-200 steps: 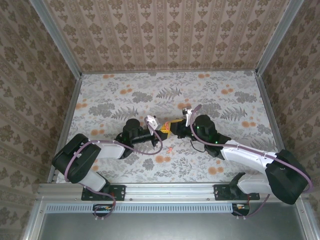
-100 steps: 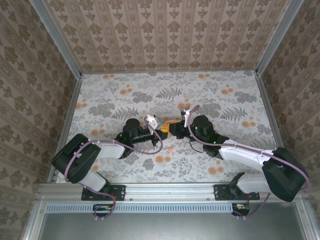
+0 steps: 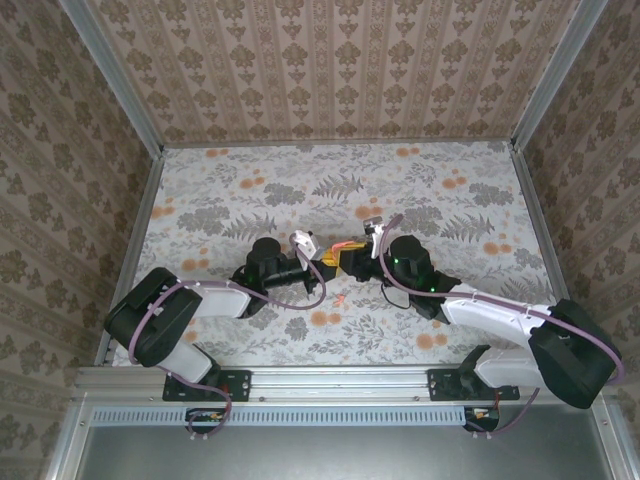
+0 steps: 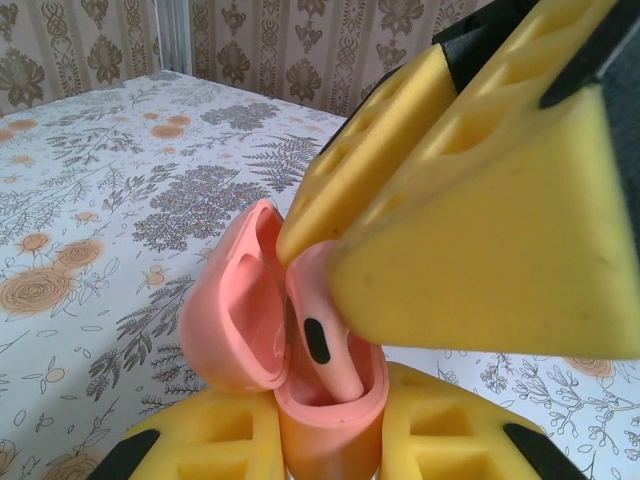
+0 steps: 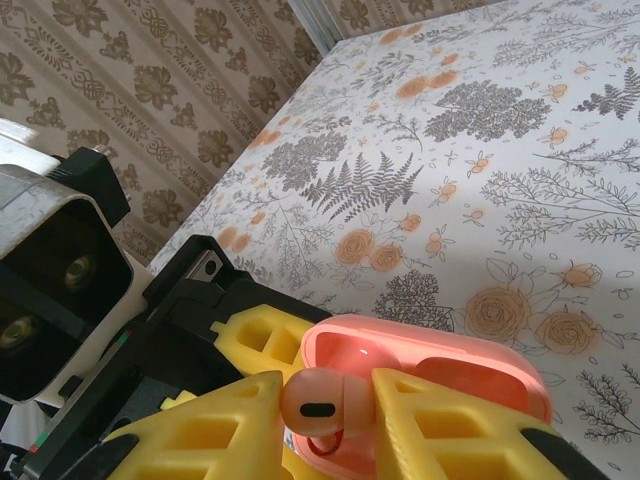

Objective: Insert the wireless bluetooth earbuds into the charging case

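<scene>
Two small plastic parts, likely light and slick: our left gripper (image 4: 330, 455) clamps the case (image 4: 325, 415) low, lid (image 4: 235, 320) open; our right gripper (image 5: 328, 395) pinches the earbud (image 4: 325, 320) by its head, best held gently.

Case clamped in my left gripper (image 4: 328, 462), one earbud (image 4: 325, 330) standing in it.

The yellow pads (image 4: 200, 445) press both sides of the pink charging case (image 4: 325, 425), upright between my jaws, its lid (image 4: 235, 310) swung open to the left of them. The earbud, pink with a black oval patch, stands in the case just above my jaws. The right gripper (image 4: 312, 262) reaches in from the upper right, pad tips straddling the earbud's top; I can't tell whether they pinch it. The floral table (image 4: 90, 200) lies beyond.
</scene>
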{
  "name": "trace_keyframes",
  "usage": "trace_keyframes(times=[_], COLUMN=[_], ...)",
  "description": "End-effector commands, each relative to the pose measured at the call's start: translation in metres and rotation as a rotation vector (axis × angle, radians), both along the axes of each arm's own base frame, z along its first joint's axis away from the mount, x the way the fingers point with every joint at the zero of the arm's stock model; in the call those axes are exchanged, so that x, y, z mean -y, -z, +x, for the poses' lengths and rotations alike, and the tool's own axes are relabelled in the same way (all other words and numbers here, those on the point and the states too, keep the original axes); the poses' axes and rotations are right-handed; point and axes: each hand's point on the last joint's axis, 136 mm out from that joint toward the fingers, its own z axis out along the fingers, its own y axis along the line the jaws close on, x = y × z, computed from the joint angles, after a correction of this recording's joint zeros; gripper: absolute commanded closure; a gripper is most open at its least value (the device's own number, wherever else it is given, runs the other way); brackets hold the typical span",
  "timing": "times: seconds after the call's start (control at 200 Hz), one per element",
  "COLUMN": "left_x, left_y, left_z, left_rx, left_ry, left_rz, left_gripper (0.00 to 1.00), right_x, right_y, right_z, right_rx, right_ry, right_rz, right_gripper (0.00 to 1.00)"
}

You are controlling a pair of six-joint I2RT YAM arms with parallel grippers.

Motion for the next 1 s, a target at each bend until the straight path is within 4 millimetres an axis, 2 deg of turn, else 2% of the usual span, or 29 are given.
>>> trace_keyframes(times=[0.0, 0.33, 0.565, 0.995], left_x=[0.006, 0.006, 0.006, 0.006], left_y=[-0.04, -0.047, -0.061, -0.072], left_z=[0.002, 0.002, 0.004, 0.003], left_rx=[0.081, 0.09, 0.1, 0.106], left_ry=[0.014, 0.014, 0.008, 0.011], left_rz=[-0.094, -0.105, -0.154, -0.201], left_gripper=[0.82, 0.82, 0.83, 0.82], right_x=[0.006, 0.002, -0.003, -0.01], right_y=[0.015, 0.013, 0.008, 0.014], right_z=[-0.004, -0.006, -0.009, -0.014], right_rx=[-0.03, -0.026, -0.009, -0.015], right_ry=[0.013, -0.009, -0.039, -0.09], right_rz=[-0.041, -0.022, 0.009, 0.016], right_gripper=[0.7, 0.71, 0.71, 0.71])
